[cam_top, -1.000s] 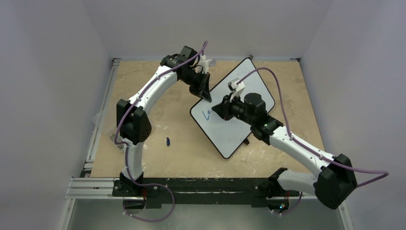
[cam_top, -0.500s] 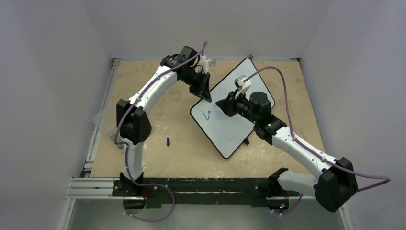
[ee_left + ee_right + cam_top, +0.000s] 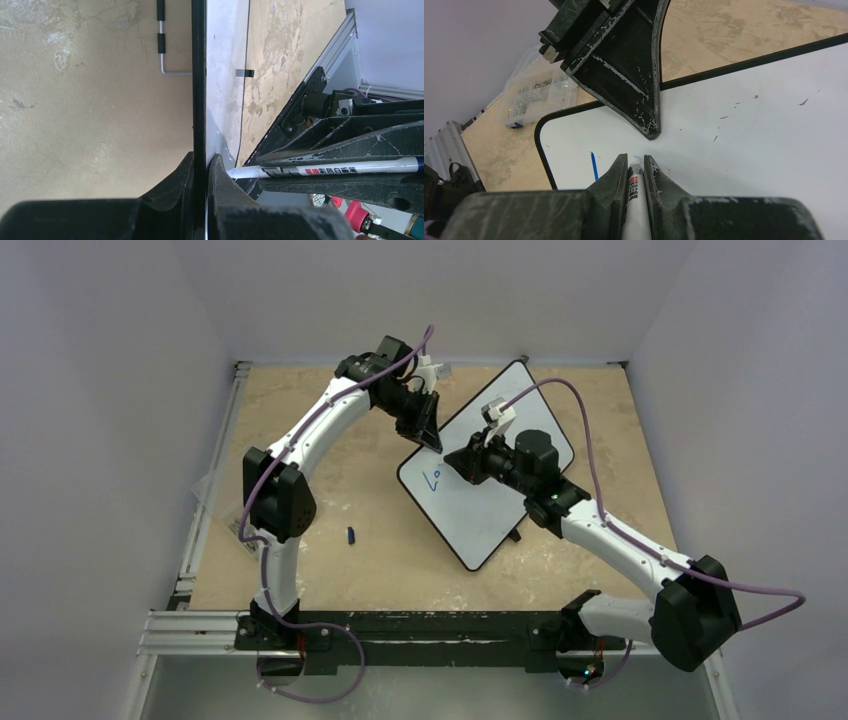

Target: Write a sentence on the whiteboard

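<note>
The whiteboard (image 3: 470, 525) lies tilted on the table. My left gripper (image 3: 432, 443) is shut on its black rim near the left corner; the left wrist view shows the jaws (image 3: 201, 161) pinching the rim (image 3: 198, 75). My right gripper (image 3: 457, 462) is shut on a white marker (image 3: 634, 192), which also shows in the left wrist view (image 3: 330, 171). Its tip is at the board surface (image 3: 749, 130), just below the left finger (image 3: 624, 65). Of the sentence, only a few blue strokes (image 3: 433, 480) show near the corner, one of them in the right wrist view (image 3: 594, 166).
A small blue cap (image 3: 352, 535) lies on the wooden table left of the board. A clear plastic parts box (image 3: 531, 92) sits at the table's left edge (image 3: 215, 505). Grey walls enclose the table.
My right gripper with the marker moved up and right off the first blue strokes, then came back a little to the left. The left gripper and the board stayed put.
</note>
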